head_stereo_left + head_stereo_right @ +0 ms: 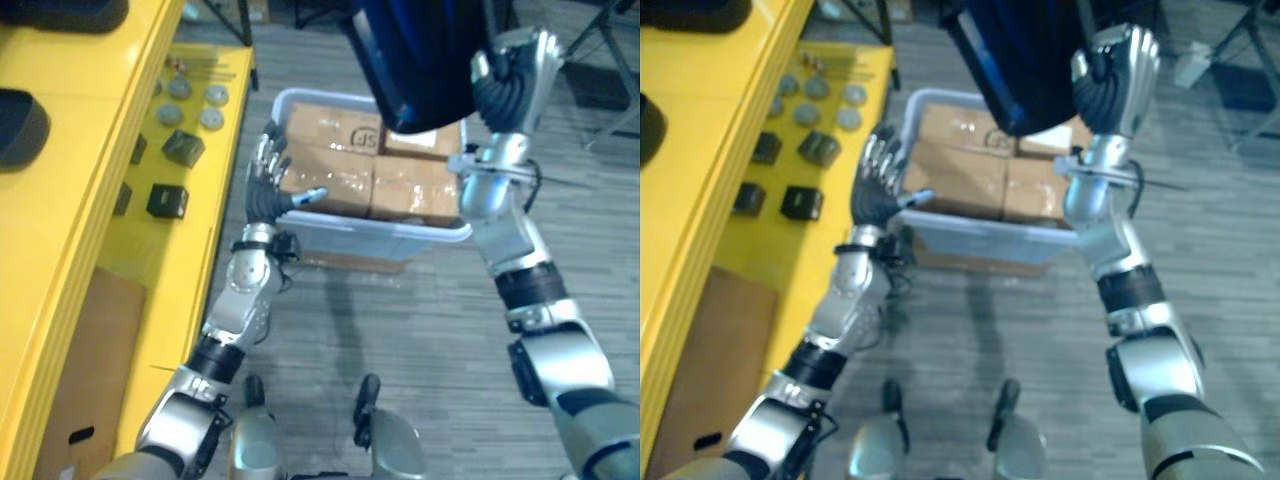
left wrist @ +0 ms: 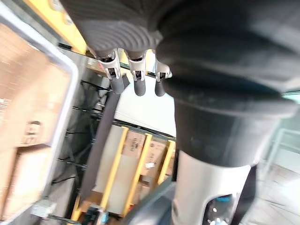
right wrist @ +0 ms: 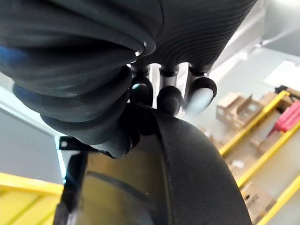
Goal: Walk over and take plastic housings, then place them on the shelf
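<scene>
grips a large dark plastic housing [image 1: 420, 60] with the right hand [image 1: 515, 75], raised high toward 1 o'clock in the head views, with the housing just beside it toward 12 o'clock

in the right wrist view, curls dark-tipped fingers [image 3: 169, 99] over the housing's curved black rim, clamped on it

carries the housing in the air above a pale plastic bin [image 1: 400, 237] at the middle of the scene, well apart from the shelf

packed into the bin: brown cardboard boxes [image 1: 340, 170], taped, lying side by side

holds the left hand [image 1: 266, 185] at the bin's 9 o'clock rim, fingers straight and spread apart, thumb pointing toward 3 o'clock over the nearest box, grasping nothing; cannot tell whether touching rim or box

along 9 o'clock, a yellow shelf [image 1: 90, 200], bearing small black blocks [image 1: 167, 201] and, toward 11 o'clock, a cluster of round grey discs [image 1: 212, 118]

on the shelf's lower level near 7 o'clock, a brown cardboard piece [image 1: 100, 340]

beneath it all, grey striped floor [image 1: 400, 330]
</scene>
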